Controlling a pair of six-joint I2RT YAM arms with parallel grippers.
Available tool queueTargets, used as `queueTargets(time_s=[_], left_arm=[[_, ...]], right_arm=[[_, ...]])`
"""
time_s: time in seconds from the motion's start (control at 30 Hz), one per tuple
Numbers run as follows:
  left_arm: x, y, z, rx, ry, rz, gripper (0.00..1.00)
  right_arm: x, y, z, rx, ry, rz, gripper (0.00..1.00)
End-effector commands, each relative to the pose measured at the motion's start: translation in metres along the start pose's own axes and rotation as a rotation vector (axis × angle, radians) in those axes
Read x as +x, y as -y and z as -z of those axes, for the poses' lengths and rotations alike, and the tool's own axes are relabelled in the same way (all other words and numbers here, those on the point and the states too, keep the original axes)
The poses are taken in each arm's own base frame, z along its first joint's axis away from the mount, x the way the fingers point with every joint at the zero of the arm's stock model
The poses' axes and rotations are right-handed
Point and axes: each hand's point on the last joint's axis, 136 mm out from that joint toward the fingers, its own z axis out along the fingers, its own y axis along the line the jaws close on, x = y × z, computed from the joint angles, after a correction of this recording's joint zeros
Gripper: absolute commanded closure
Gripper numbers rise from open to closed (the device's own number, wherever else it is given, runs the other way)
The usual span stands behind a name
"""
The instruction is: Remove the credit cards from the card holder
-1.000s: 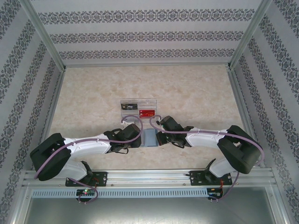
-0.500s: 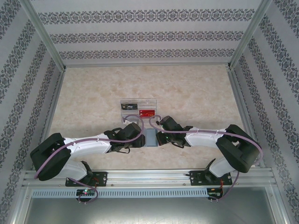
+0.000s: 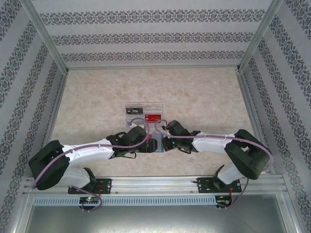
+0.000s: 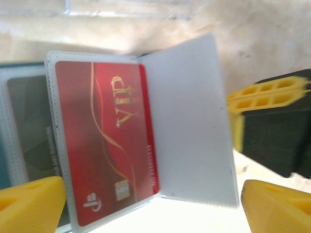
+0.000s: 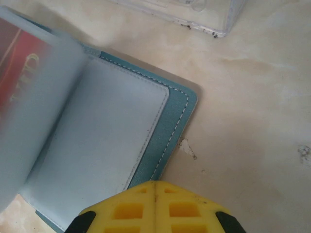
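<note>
Lying open on the marbled beige table, the card holder is a small, flat teal-blue bifold wallet with rounded corners. A line of pale stitching runs along its soft cover, and its inside panel is smooth and blue-grey. Clear plastic sleeves are bound inside it. One sleeve holds a red card with gold "VIP" lettering and a gold chip. A dark grey card sits in the sleeve behind it, and a pale translucent sleeve page stands lifted beside the red card.

The holder rests near the front middle of the table, between the two arms. It is just on the near side of the clear plastic tray, which has compartments.

The left gripper is spread wide. Its yellow fingertips sit at either side of the open sleeves, and neither tip grips them. The right gripper has its yellow tips pressed together over the teal edge of the cover. I cannot tell whether they press down on it. From the left wrist, one of the right gripper's fingers shows just beside the lifted page's free edge.
</note>
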Motion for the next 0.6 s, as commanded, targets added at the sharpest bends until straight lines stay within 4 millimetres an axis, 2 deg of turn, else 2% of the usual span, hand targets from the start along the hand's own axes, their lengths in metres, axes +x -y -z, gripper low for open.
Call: queueTargets(time_s=[0.0,0.1,0.23,0.4,0.57], left_arm=[[-0.008,0.023,0.013,0.063,0.017,-0.055,0.04],[-0.008,0.027,0.013,0.074,0.017,-0.056,0.04],[-0.009,0.022,0.010,0.041,0.019,-0.048,0.06],[-0.011,0.003,0.015,-0.047,0.036,-0.051,0.11],[-0.015,-0.023,0.026,-0.120,0.073,-0.041,0.22]], right_arm=[[-0.008,-0.010,0.000,-0.030,0.015,0.003,1.00],[-0.009,-0.010,0.000,-0.031,0.016,0.004,1.00],[-0.009,-0.010,0.001,-0.029,0.021,0.007,1.00],[-0.015,-0.013,0.010,-0.040,0.054,0.009,0.99],[-0.028,-0.028,0.027,-0.102,0.120,-0.017,0.90]])
